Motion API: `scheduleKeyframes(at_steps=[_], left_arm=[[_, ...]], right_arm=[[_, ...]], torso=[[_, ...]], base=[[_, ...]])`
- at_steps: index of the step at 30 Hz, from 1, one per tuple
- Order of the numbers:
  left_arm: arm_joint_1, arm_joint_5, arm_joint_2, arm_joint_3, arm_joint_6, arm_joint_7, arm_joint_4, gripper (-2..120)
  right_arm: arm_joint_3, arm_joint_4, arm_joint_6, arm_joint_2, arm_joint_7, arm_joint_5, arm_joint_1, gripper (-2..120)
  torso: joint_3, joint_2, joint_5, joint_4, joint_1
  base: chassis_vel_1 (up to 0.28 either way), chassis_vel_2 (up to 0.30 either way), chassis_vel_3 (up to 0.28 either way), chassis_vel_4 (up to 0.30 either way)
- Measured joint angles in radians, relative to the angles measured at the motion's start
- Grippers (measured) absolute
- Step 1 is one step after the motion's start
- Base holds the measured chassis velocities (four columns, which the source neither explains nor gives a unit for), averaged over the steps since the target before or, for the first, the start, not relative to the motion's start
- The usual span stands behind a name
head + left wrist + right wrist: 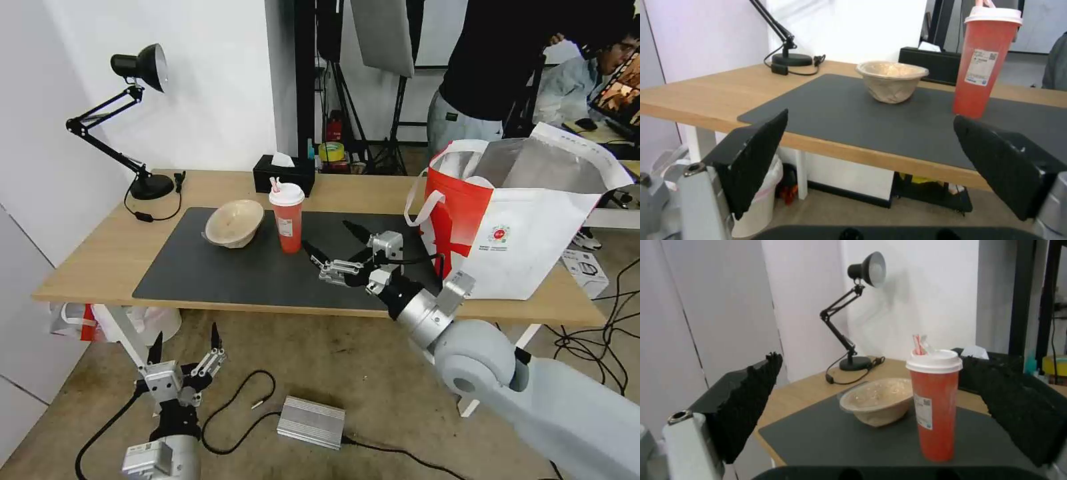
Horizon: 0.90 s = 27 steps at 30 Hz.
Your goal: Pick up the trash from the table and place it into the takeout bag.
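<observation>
A long light-wood surface on white angled legs carries a large dark grey mat. Taking the mat as a clock face seen from the robot's head, a beige paper bowl sits tilted at about eleven o'clock. Just beside it, at about twelve o'clock, a red drink cup stands upright with a white lid and a striped straw. The two are close, and whether they touch cannot be told.

At three o'clock, on the right end of the surface, stands the takeout bag, boxy, red and white, its mouth open to show silver foil lining, with white strap handles and a small round red logo on its side.

The right end effector hovers over the mat between the cup and the bag, near the cup without touching it. Its black fingers are spread wide with nothing between them, and from the right wrist camera the cup stands in the gap ahead of the fingers.

The left end effector hangs in front of the surface, slightly higher than its near edge at about seven o'clock, above the floor. Its fingers are also spread wide and empty.

Behind the cup, at the far edge, sits a black tissue box. A black desk lamp stands at the far left corner.
</observation>
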Motion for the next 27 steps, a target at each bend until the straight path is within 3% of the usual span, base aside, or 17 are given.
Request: scheduleKeyframes(at_steps=[27], left_arm=[[-0.001, -0.002, 0.0, -0.005, 0.0, 0.0, -0.002, 100]], right_arm=[[-0.043, -0.069, -0.026, 0.067, 0.009, 0.031, 0.115, 100]], torso=[[0.0, 0.0, 0.0, 0.0, 0.0]], base=[[0.0, 0.0, 0.0, 0.0]])
